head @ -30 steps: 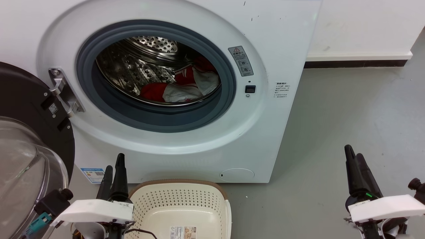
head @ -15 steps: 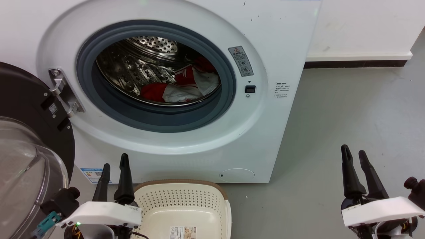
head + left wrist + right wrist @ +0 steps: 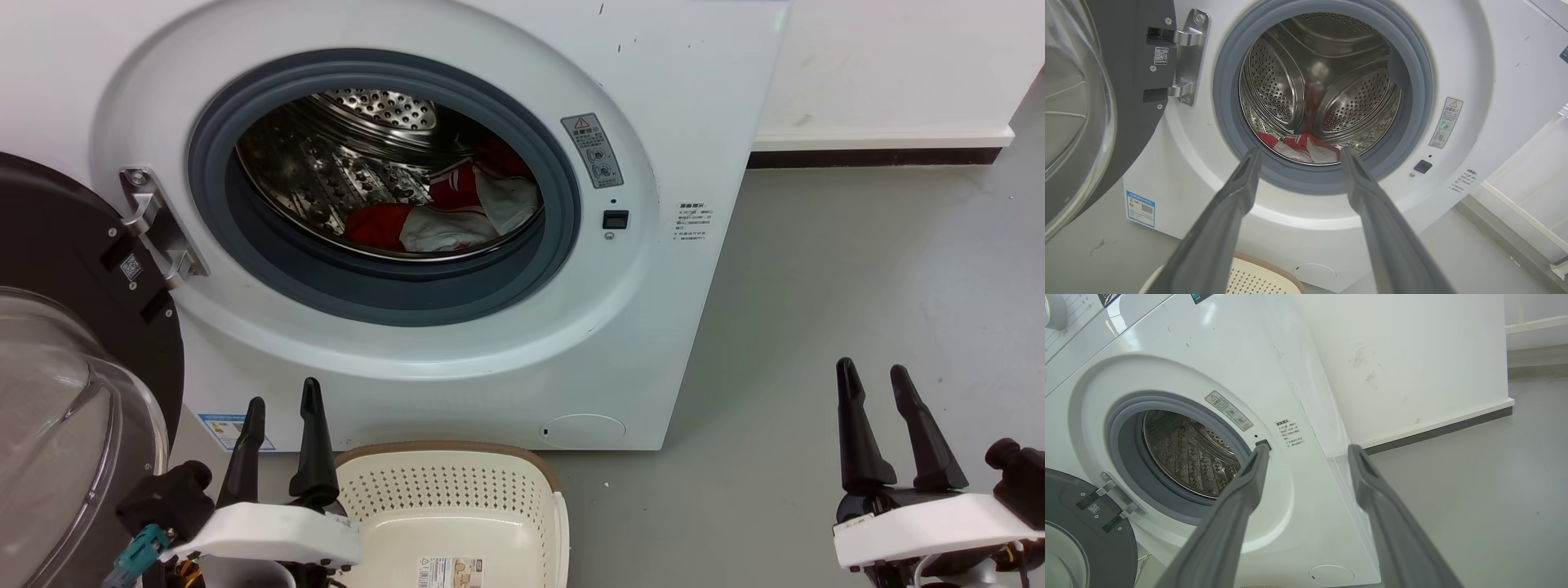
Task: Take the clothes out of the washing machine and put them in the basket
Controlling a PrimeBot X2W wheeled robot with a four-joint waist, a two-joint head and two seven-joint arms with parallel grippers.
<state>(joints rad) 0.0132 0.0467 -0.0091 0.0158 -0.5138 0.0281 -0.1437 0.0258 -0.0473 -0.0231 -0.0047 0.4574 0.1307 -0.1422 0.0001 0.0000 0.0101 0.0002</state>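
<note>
sighting along our left gripper [image 3: 282, 394], spread and empty, we find the clothes [image 3: 1306, 148] straight ahead, low in the washing machine [image 3: 653, 327]; our right gripper [image 3: 872, 369], likewise spread, lies farther aside.

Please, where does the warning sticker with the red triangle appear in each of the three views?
Head view: warning sticker upper middle, right of the grey porthole rim.
Left wrist view: right side, past that rim.
Right wrist view: left of centre, at the rim's upper right.
Shared landmark: the small black latch just below the sticker.
</note>
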